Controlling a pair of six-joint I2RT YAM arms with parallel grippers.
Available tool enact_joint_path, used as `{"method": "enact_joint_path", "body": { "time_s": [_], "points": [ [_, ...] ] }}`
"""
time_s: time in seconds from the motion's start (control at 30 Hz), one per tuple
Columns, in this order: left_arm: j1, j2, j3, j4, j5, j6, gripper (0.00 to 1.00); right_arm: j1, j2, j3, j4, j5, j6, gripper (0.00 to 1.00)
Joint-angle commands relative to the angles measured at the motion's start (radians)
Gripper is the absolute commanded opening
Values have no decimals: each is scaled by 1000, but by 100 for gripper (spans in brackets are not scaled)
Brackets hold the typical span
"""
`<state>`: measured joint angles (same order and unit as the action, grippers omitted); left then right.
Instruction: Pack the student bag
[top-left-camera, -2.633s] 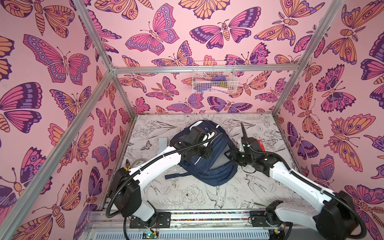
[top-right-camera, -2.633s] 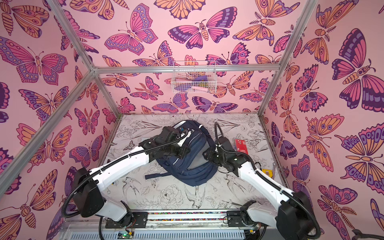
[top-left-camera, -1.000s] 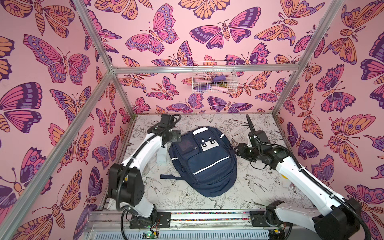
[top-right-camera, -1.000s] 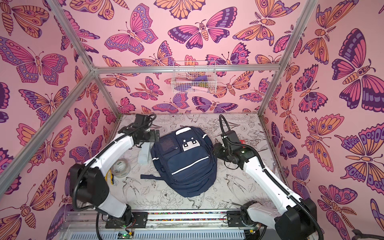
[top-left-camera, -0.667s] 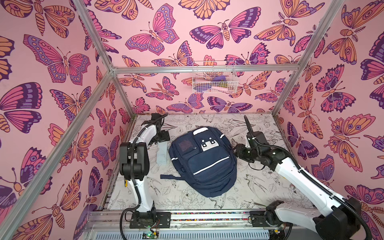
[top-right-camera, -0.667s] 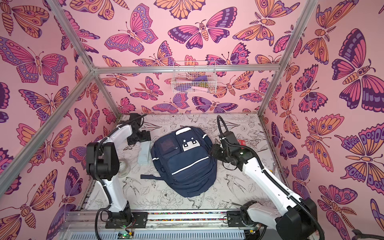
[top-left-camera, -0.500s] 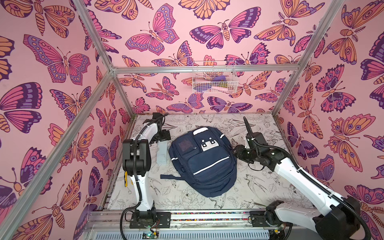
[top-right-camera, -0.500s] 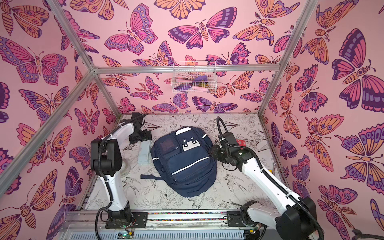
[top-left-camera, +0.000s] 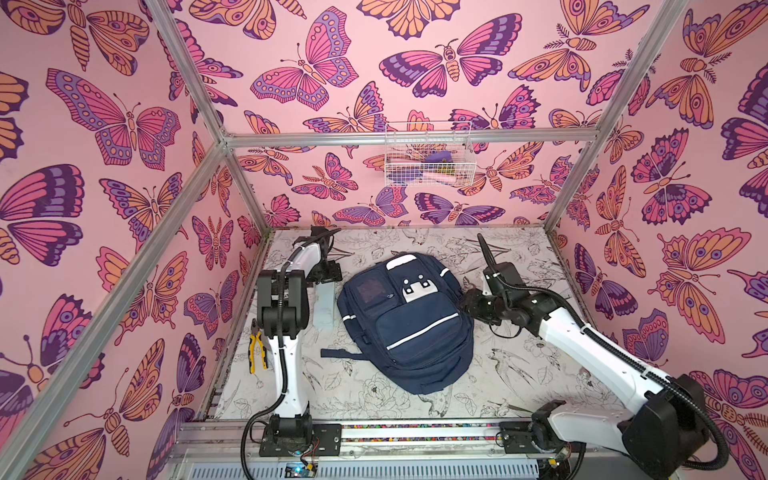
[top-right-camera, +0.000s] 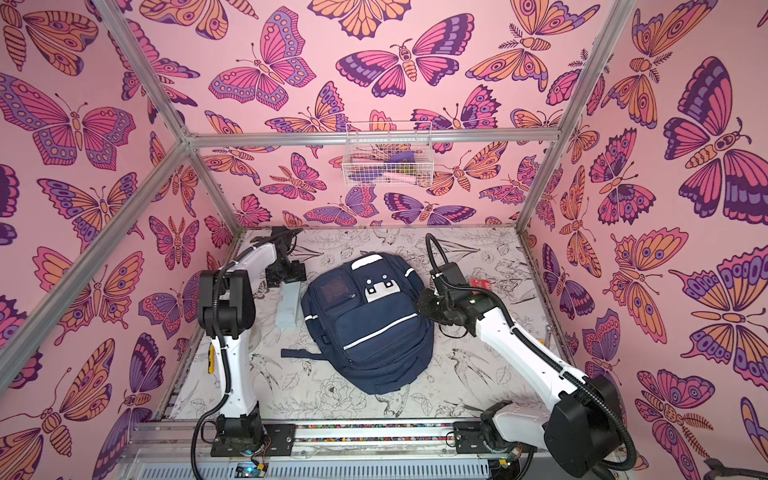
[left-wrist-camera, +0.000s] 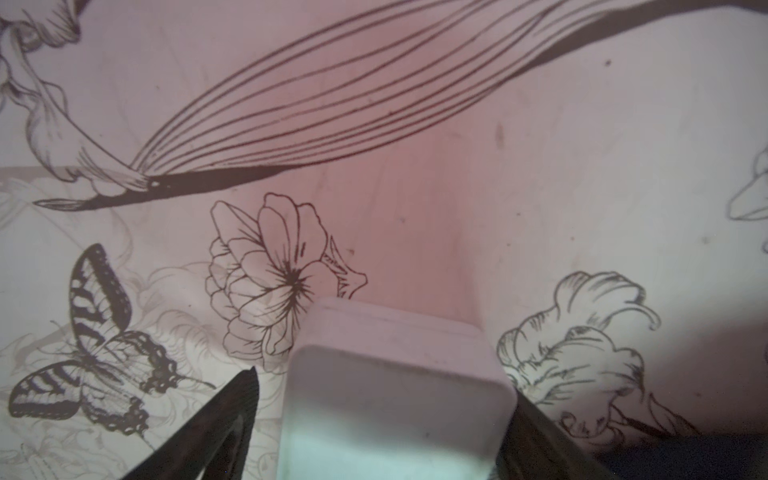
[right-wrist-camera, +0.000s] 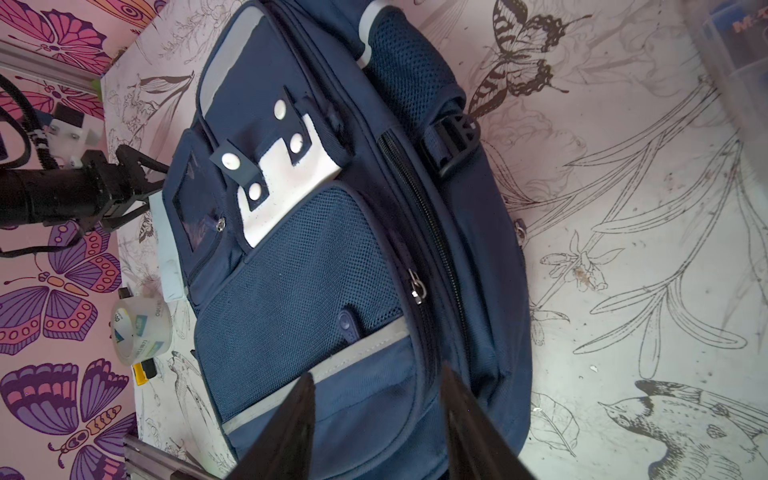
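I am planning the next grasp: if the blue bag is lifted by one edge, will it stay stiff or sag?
It would probably sag: the bag is soft fabric, lying slumped on the table. It looks rather flat, so likely light for its size. Its loose strap may trail or snag if pushed.

- The student bag (top-left-camera: 409, 328) is matt navy woven cloth, with open mesh on its front and side pockets; its stripes are a smoother silvery-white tape.
- Its buckle (right-wrist-camera: 451, 141) looks like matt black plastic; the zip pull (right-wrist-camera: 417, 286) is shiny metal.
- The pale box (left-wrist-camera: 395, 395) is smooth matt plastic, faintly scuffed.
- The tape roll (right-wrist-camera: 141, 328) is glossy and clear.
- The table (top-left-camera: 519, 374) carries a matt printed sheet, smudged.
- The basket (top-left-camera: 428, 153), upper middle in both top views, is white-coated wire.
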<state>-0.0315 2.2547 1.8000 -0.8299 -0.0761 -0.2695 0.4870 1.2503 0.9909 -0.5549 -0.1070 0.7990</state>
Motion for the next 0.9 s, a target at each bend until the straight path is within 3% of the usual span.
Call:
{"method": "enact_joint_path", "body": {
  "time_s": [0.0,0.2,0.47,0.7,0.87],
  "points": [
    [1,26,25,-49,-27,12,79,7,5,47,3,-8,-16,50],
    [1,0,16,-61,-58,13,63,7,2,84,-43,-30,-45,49],
    [-14,-192,-22,-61,-30,-60,36,59,-24,151,-46,-92,-148,49],
    [-43,-459,-62,-58,128,-179,31,214,18,244,17,-75,-205,50],
    [-86,-603,-183,0,368,-335,30,314,88,329,64,-93,-229,54]
  ]
}}
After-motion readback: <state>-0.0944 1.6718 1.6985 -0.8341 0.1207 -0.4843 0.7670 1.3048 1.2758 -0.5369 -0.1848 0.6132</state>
